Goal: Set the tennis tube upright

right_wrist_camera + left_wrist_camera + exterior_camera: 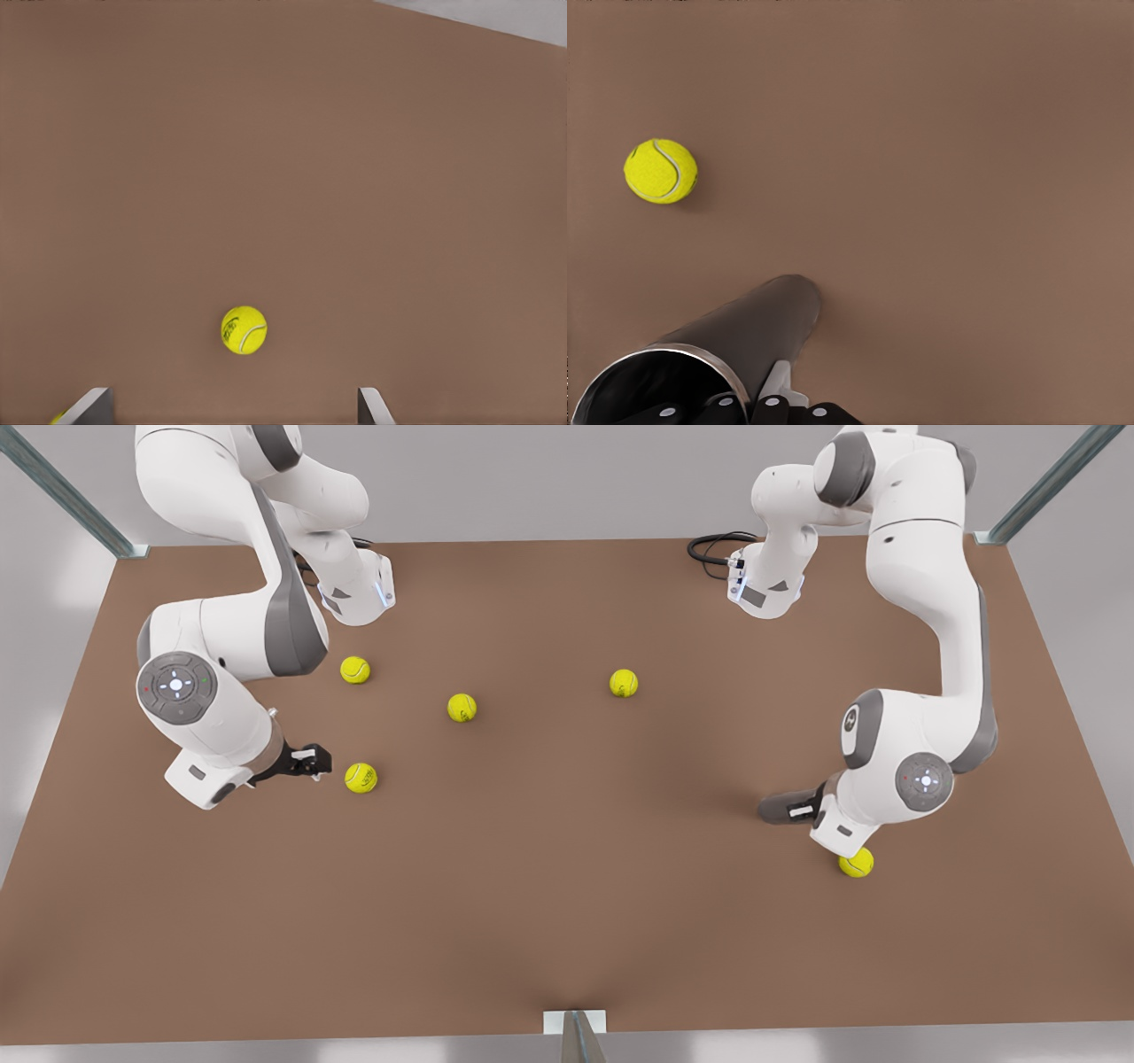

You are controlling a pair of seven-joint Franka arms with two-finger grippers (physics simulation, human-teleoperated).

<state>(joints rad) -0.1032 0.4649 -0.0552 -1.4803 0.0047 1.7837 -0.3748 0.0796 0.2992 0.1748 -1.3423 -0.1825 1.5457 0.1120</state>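
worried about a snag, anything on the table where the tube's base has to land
Nothing visible. The left pincer holds the tennis tube by its rim, bare table around its far end; the nearest ball lies apart. The right pincer waits open near another ball.

front: high, looking down on table (567,921) | wrists: low, close — sharing its brown top

Tennis ball (244,330) (yellow-green) on table (283,159)
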